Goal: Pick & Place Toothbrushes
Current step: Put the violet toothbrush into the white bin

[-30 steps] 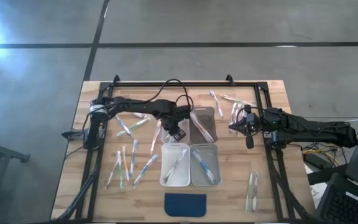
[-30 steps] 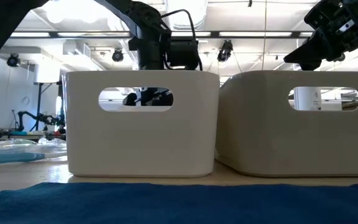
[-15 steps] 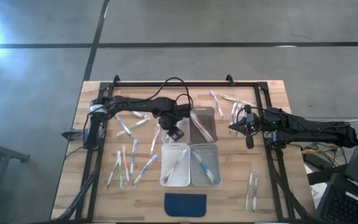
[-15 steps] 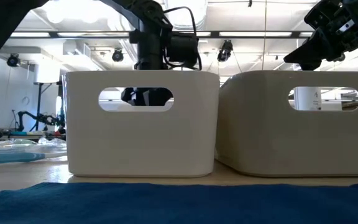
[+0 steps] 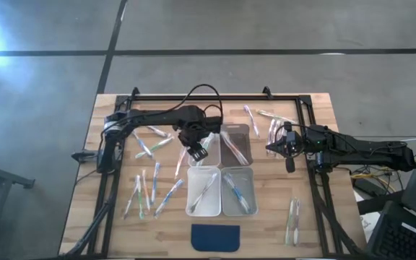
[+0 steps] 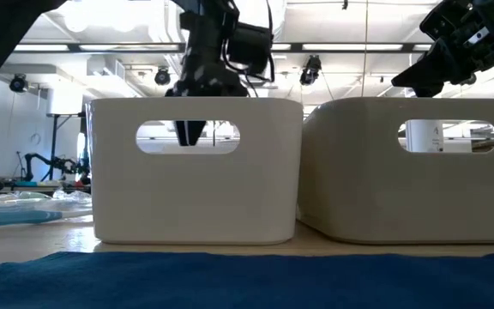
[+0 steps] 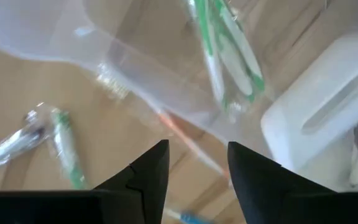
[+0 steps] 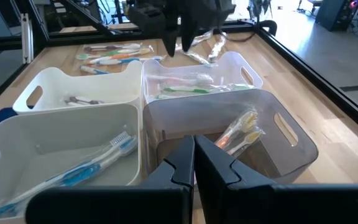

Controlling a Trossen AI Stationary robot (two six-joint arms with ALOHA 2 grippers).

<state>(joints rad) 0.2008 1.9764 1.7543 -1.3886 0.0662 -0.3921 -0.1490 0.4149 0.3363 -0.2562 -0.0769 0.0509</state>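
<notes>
Left hand (image 5: 196,149) fingers now spread, nothing between them — green-accented toothbrushes (image 7: 225,53) lie in the clear bin (image 5: 202,146) just below it, so a drop looks done. A second ago it sat lower and narrower; since then it has lifted. Right hand (image 5: 270,149) pinched shut, empty, parked beyond the bins; loose toothbrushes remain on the worktop (image 5: 121,224).

We are looking down on a wooden table (image 5: 85,180) that is carrying four plastic bins (image 5: 220,173) clustered at its centre. A dark blue pad (image 5: 215,237) is lying at six o'clock from them. Loose toothbrushes (image 5: 150,189) are lying scattered at nine o'clock of the bins, more (image 5: 266,123) at one o'clock, and a few (image 5: 292,220) at four o'clock.
</notes>
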